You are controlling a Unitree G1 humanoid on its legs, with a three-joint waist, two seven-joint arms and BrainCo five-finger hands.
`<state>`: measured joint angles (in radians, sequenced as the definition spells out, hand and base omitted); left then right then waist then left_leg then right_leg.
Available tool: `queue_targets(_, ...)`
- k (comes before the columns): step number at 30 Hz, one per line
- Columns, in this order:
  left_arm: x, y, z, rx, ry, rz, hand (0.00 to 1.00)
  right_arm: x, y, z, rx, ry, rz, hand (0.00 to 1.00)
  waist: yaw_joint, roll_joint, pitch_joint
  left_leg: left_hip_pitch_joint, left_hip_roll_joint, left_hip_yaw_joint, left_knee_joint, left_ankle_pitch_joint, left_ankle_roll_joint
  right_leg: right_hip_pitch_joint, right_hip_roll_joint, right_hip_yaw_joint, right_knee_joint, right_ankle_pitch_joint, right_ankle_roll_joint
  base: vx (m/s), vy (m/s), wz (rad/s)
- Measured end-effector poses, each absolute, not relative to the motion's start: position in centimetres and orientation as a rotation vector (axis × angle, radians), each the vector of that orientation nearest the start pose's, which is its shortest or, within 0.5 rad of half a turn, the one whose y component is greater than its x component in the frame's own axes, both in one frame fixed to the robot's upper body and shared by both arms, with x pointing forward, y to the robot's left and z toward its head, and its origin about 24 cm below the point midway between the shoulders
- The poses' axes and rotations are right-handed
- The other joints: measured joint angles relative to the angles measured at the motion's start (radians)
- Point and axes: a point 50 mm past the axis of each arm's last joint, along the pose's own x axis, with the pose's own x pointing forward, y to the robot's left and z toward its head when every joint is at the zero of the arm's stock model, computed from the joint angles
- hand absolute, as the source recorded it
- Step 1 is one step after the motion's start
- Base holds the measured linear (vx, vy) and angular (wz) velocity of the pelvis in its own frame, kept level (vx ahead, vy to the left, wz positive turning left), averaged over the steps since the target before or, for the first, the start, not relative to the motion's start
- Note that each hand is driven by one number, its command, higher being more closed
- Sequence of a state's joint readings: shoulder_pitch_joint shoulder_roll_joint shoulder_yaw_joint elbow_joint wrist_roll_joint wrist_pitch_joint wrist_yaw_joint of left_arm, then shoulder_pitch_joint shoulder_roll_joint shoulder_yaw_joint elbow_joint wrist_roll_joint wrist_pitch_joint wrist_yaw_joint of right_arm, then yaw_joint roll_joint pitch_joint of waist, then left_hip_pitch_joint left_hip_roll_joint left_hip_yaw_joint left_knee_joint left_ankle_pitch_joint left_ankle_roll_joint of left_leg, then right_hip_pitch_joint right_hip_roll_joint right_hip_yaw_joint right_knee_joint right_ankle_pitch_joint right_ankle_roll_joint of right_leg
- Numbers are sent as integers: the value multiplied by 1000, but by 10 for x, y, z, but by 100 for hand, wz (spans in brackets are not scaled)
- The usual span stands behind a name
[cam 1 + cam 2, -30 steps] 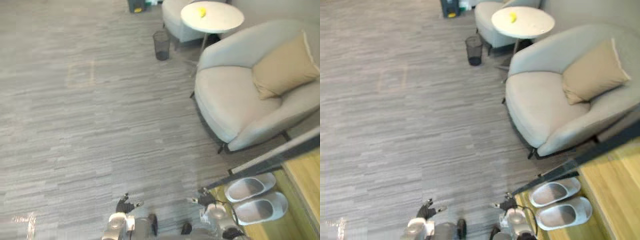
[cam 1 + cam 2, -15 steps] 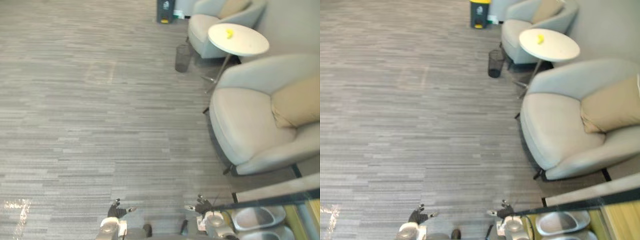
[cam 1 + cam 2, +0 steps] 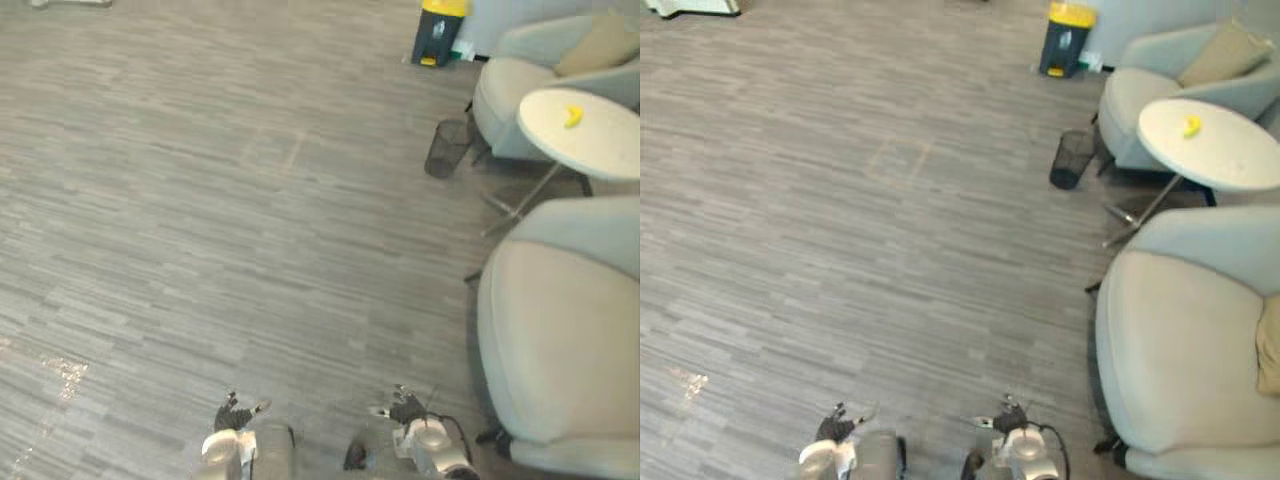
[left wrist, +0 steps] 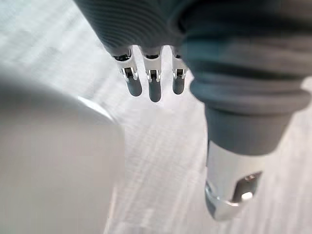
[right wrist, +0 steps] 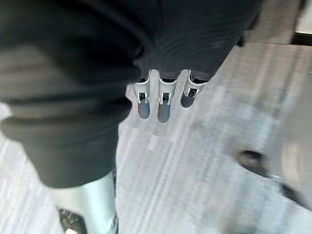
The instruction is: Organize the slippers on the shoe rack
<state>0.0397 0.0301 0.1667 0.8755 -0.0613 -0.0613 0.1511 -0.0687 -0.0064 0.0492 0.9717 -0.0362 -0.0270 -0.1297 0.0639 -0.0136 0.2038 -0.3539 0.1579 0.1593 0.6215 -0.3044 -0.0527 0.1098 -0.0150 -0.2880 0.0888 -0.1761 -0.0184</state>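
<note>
My left hand [image 3: 235,413] hangs low at the bottom of the eye views over the grey striped floor [image 3: 250,200]. Its fingers [image 4: 153,84] are straight and its thumb [image 4: 229,192] stands apart, holding nothing. My right hand [image 3: 405,408] hangs beside it, just left of the near armchair [image 3: 560,340]. Its fingers [image 5: 163,103] are also straight and bare, with only floor past them.
A large grey armchair fills the right side, with a tan cushion [image 3: 1271,345] at its edge. Beyond it stand a round white side table [image 3: 580,120] with a yellow item [image 3: 571,116], a dark mesh bin [image 3: 445,148], a second armchair [image 3: 525,85] and a yellow-lidded bin [image 3: 440,30].
The camera has swung to the left: the chairs and table have slid right, and the grey slippers and wooden rack have left the picture at the right. Both hands hang as before.
</note>
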Motion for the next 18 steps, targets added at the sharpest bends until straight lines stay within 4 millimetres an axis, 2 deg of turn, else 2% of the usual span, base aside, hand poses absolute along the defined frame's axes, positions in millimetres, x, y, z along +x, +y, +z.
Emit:
queue_targets(1,147,196,-135,-33,849,352,0,172,-148,-135,-130,870,-47,0,0,-2,1,-6,-9,1,-44,16,2,8,-5,-5,-7,-2,5,524,162,31)
queue_targets(2,148,196,-135,-32,848,352,0,171,-149,-136,-134,875,-55,0,11,-5,4,-8,-43,14,-230,152,14,38,-19,-14,-25,-21,42,426,181,18)
queue_targets(3,147,196,-135,-32,850,352,0,170,-150,-136,-135,878,-55,0,16,-1,2,-6,-48,17,-246,205,21,42,-20,-11,-25,-25,49,541,233,21)
queue_targets(4,149,200,-134,-27,842,358,0,171,-146,-137,-135,889,-43,0,34,-33,9,11,-79,24,-247,232,49,63,-51,-7,-25,-35,75,375,161,18)
queue_targets(5,149,204,-133,-15,839,363,0,171,-143,-138,-131,890,-36,0,36,-48,8,14,-94,21,-246,207,65,66,-67,-14,-16,-26,91,533,256,34)
queue_targets(6,150,207,-132,-11,835,366,0,171,-141,-138,-128,891,-33,0,47,-54,9,20,-108,9,-223,166,77,41,-85,-11,82,-27,99,337,179,31)
queue_targets(7,150,207,-132,-12,835,367,0,172,-141,-138,-129,890,-33,0,47,-53,9,26,-110,5,-218,158,81,30,-90,-9,119,-29,102,485,294,41)
queue_targets(8,147,207,-134,-10,849,368,0,171,-140,-138,-125,892,-29,0,45,-53,10,73,-125,-16,-217,123,92,-18,-122,-2,326,-13,133,423,239,54)
queue_targets(9,144,206,-136,-7,870,362,0,169,-140,-139,-125,899,-26,0,41,-48,14,150,-138,-42,-233,88,101,-104,-157,31,596,46,155,423,239,57)
queue_targets(10,143,206,-137,-4,875,359,0,168,-140,-139,-125,901,-25,0,40,-45,16,168,-141,-51,-237,81,103,-123,-159,42,653,42,153,342,138,64)
queue_targets(12,138,210,-139,19,894,353,0,164,-139,-141,-129,909,-15,0,25,-42,18,290,-155,-109,-292,62,116,-219,-138,67,832,-16,130,468,99,90)
queue_targets(13,135,211,-139,21,899,356,0,164,-137,-141,-137,907,0,0,22,-42,19,375,-155,-138,-359,62,116,-291,-107,52,783,-55,99,529,55,82)
queue_targets(15,134,210,-140,19,904,357,0,165,-136,-140,-137,902,4,0,15,-41,19,414,-152,-158,-396,58,121,-344,-85,39,681,-62,90,422,2,56)
queue_targets(16,135,209,-140,14,903,356,0,169,-136,-138,-138,887,8,0,-7,-43,19,451,-152,-200,-437,49,121,-403,-52,28,448,-34,82,502,-48,71)
queue_targets(17,135,208,-140,11,902,355,0,170,-136,-137,-137,882,8,0,-13,-45,19,469,-154,-217,-451,38,117,-417,-32,38,302,18,82,510,-68,64)
queue_targets(18,135,208,-140,10,903,355,0,170,-136,-137,-137,882,9,0,-14,-47,19,474,-156,-223,-453,33,115,-419,-28,42,257,35,81,364,-73,39)
